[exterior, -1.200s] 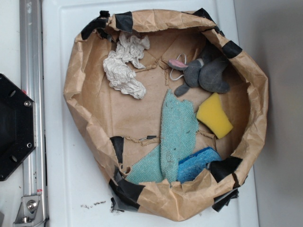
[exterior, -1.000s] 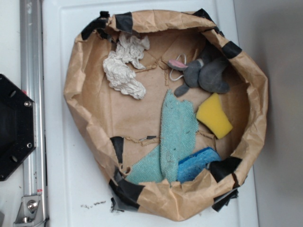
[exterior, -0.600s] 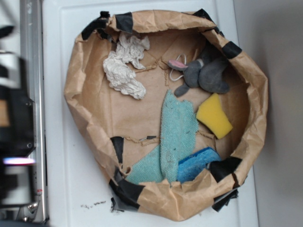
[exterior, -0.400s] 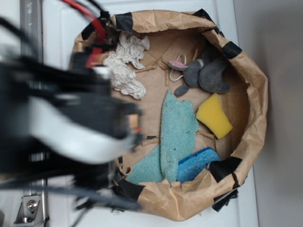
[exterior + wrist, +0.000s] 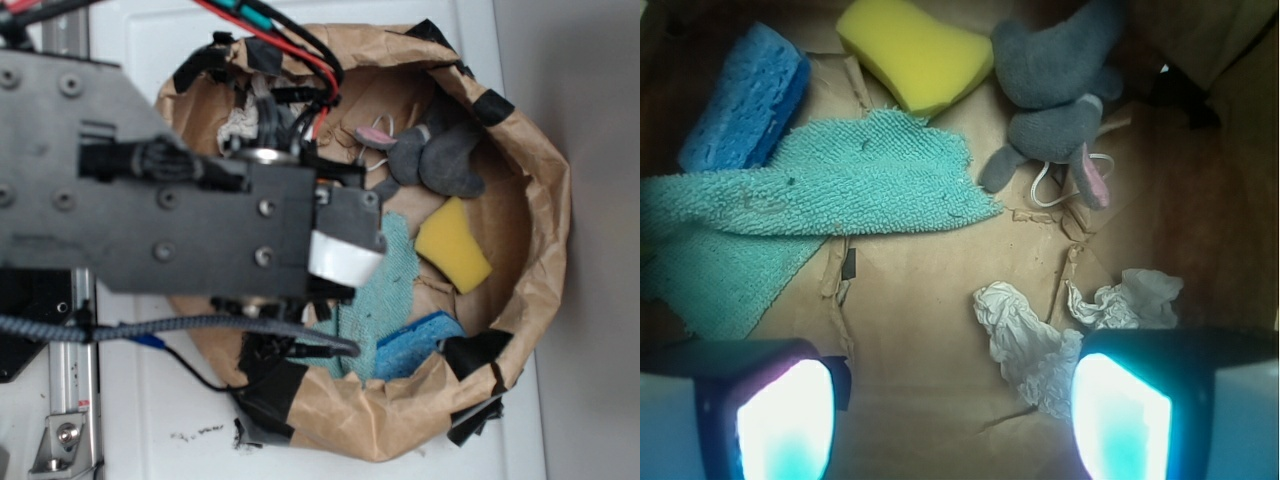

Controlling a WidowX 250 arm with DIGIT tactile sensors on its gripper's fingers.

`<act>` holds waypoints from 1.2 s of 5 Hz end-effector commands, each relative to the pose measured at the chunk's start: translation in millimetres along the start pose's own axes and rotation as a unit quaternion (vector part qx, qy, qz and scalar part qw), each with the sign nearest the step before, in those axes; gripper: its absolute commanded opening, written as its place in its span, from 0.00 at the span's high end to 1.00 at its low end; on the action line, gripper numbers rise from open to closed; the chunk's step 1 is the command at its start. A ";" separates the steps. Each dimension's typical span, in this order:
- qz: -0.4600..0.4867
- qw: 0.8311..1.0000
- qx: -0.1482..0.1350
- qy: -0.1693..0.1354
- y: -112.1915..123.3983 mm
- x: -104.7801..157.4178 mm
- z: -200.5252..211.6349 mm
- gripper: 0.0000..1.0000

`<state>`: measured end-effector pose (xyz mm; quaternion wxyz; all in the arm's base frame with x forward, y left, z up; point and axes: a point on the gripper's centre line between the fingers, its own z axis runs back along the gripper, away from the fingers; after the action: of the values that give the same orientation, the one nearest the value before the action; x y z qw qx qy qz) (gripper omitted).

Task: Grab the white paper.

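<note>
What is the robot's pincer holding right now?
Nothing. The pincer is open above the bag floor, and the white paper lies loose beside one finger, not yet pinched.

No readable text, label, brand or number shows in either view.

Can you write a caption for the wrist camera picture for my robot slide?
Open claw hovers above the white paper in the brown paper bag, beside a teal cloth, sponges and a gray stuffed toy.
</note>
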<state>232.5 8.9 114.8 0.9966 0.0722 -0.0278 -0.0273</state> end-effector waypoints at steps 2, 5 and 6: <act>-0.005 1.000 0.010 0.001 25.6 -6.3 -46.0 0.00; -0.009 0.997 0.073 -0.014 42.2 -14.2 -91.7 1.00; 0.006 0.997 0.060 -0.043 35.2 12.3 -61.4 1.00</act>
<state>240.2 51.8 44.4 0.9909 0.1286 -0.0370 -0.0142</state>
